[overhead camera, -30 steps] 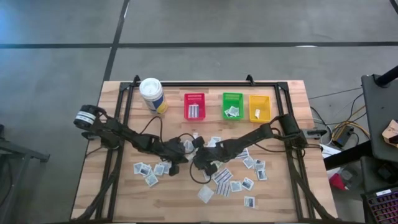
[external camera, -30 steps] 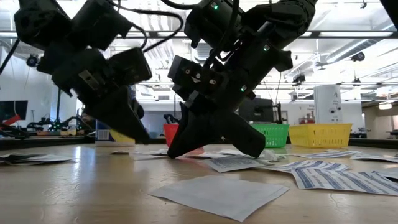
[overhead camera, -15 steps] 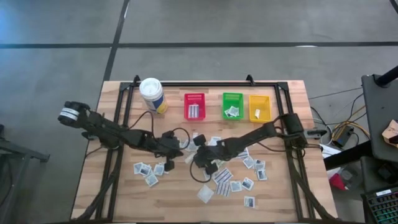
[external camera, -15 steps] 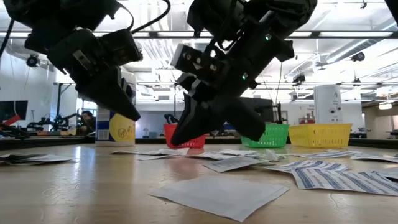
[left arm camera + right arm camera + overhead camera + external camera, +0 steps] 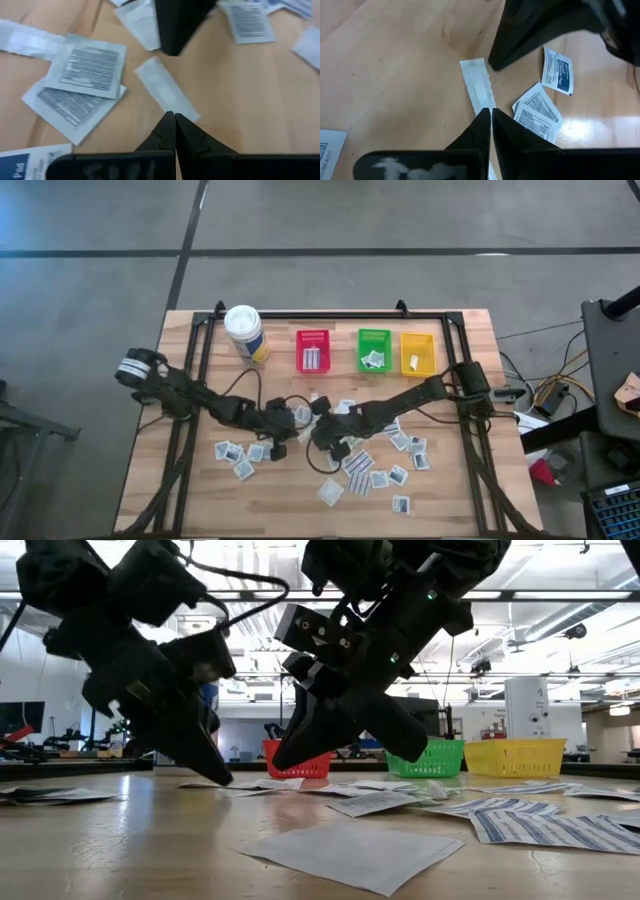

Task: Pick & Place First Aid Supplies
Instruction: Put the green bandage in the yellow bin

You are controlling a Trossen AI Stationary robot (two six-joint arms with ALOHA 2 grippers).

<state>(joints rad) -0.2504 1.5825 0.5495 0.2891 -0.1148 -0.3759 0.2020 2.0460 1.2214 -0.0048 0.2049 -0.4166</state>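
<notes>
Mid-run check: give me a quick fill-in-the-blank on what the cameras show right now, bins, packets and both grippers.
1. The bin nearest the white canister is coloured ____.
2. Both the left gripper and the right gripper have their tips over the same plain oblong ____.
3. The left gripper's jaws are ____.
4. The yellow bin stands next to the ____ bin.

Missing words: red; packet; shut; green

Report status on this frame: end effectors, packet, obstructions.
Left end effector shut, tips at one end of the narrow white packet. Right end effector nearly shut at its other end. Packet flat on table, not lifted. Loose packets around.
</notes>
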